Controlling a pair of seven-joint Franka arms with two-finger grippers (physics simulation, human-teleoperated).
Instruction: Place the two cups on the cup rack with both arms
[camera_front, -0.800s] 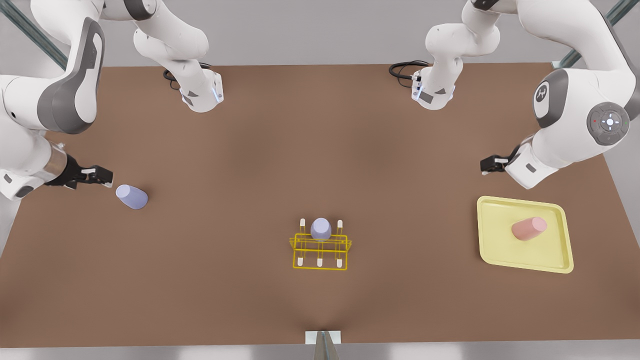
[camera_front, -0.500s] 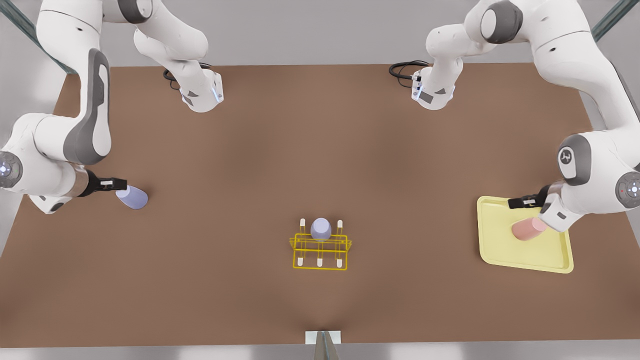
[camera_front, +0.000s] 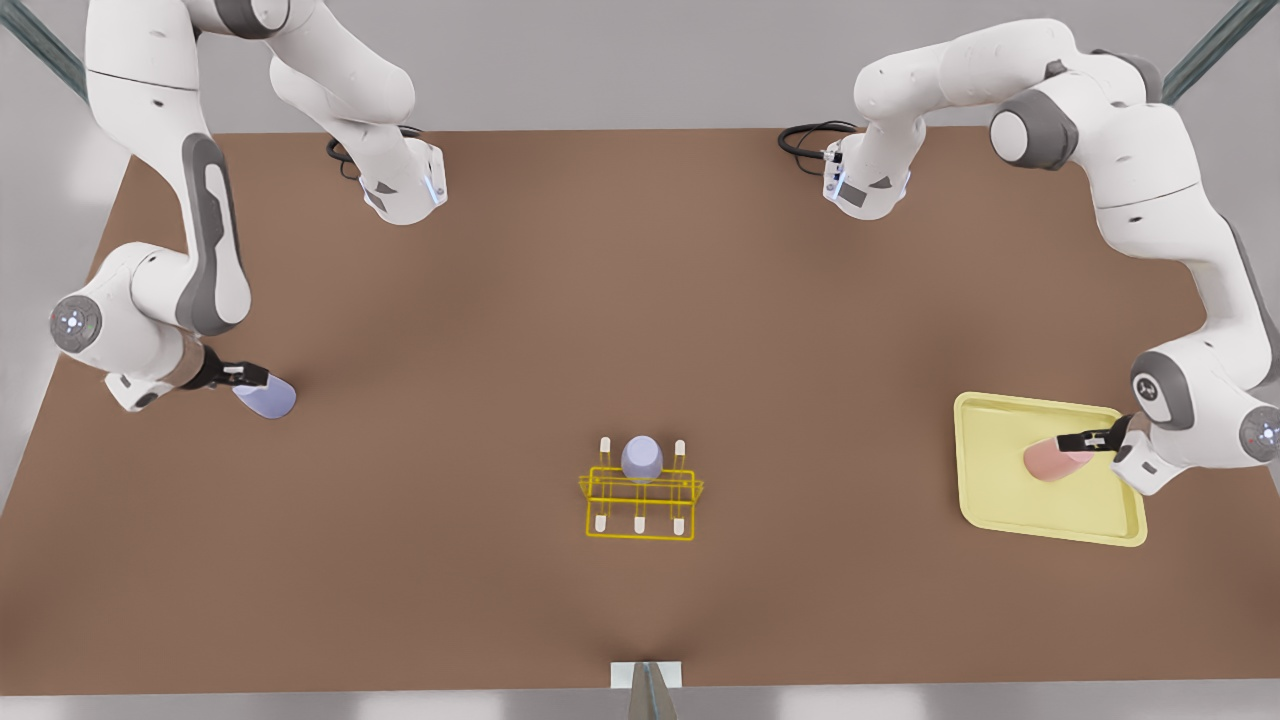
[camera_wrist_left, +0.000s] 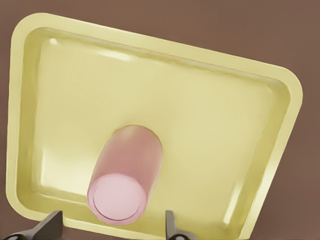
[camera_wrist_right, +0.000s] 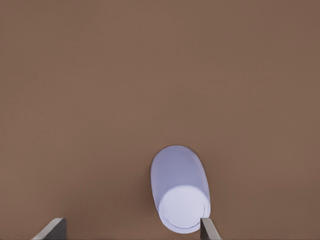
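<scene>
arms (camera_front: 210, 200): white, jointed | joint covers: grey | jaws: black

Lavender cup (camera_front: 641, 457) on rack (camera_front: 640, 503) blocks its middle back peg.

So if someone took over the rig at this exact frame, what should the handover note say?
Left claw: open, fingers nearing the salmon pink cup, not closed on it. The cup stands in the pale-yellow tray at the front view's right.
Right claw: open, at the lavender cup standing on the table at the front view's left.
Cup rack: centre, with another lavender tumbler already on a back peg.
Under way: both approaches.
Left: close, lift, put both cups on the rack's pegs.
</scene>
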